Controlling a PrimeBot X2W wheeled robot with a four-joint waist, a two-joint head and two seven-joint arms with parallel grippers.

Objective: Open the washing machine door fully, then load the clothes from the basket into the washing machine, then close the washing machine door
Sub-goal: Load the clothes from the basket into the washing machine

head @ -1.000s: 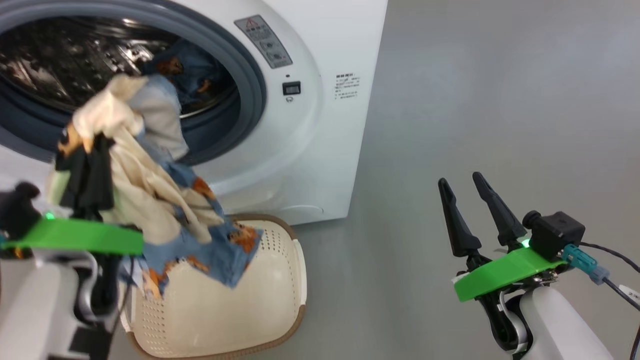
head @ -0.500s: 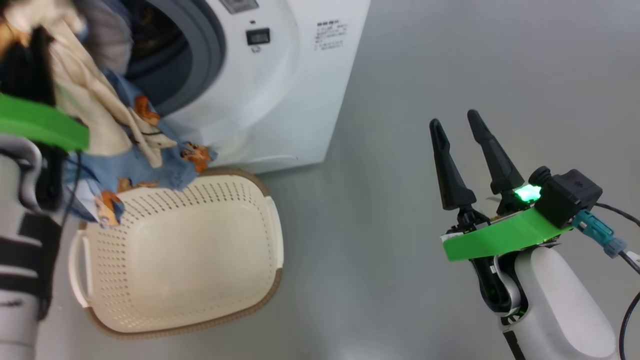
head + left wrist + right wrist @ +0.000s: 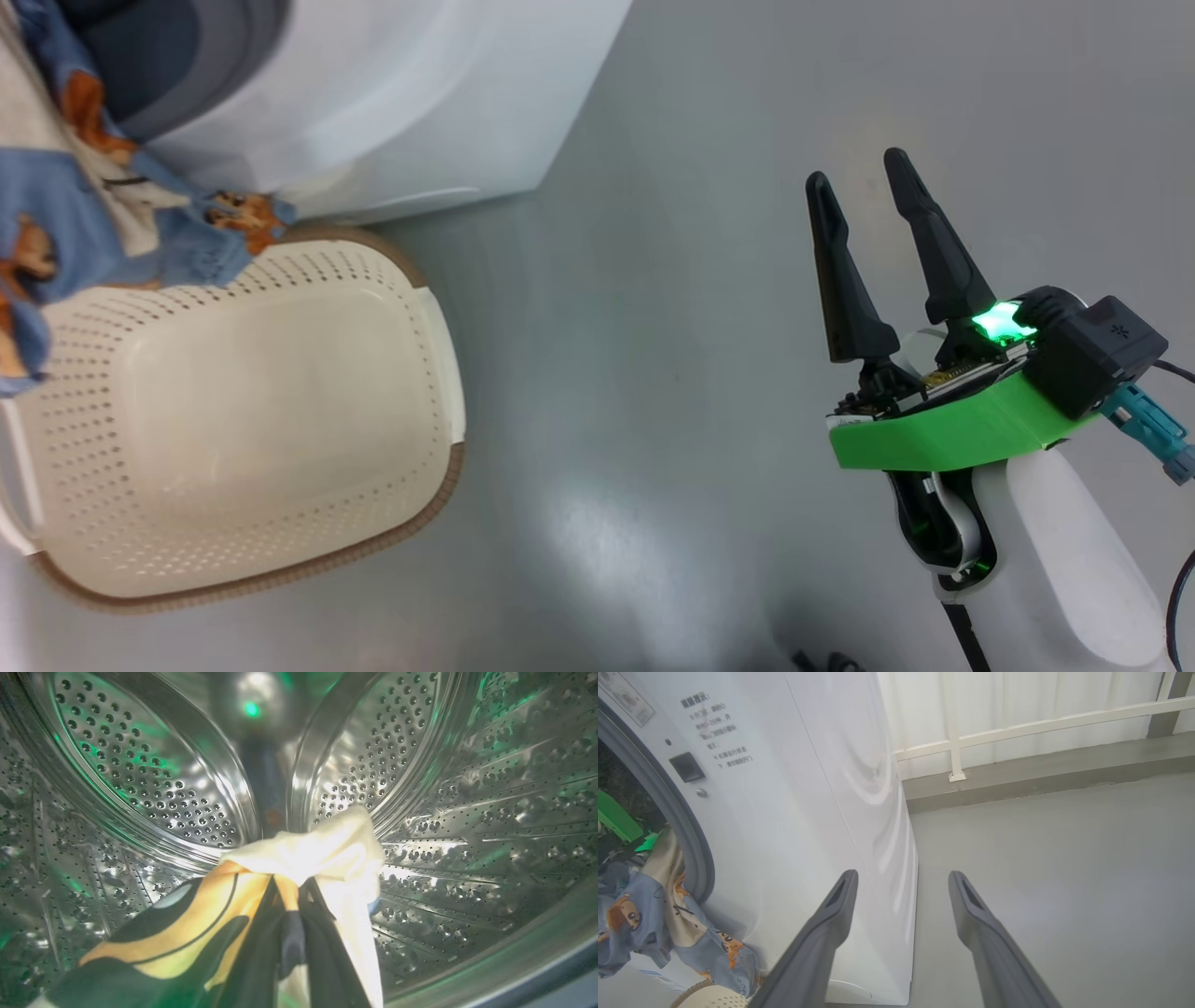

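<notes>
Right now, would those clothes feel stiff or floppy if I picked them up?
Probably floppy: the clothes hang in loose folds out of the washing machine, drooping toward the basket. Likely light too, since they gather into one thin bunch.

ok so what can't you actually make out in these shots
- Left gripper fingertips: left wrist view, wrapped in the clothes.
- Full extent of the clothes: head view, cut off by the left edge.
- Left end of the basket: head view, cut off by the left edge.
- Printed label on the washing machine: right wrist view, too small to read.
</notes>
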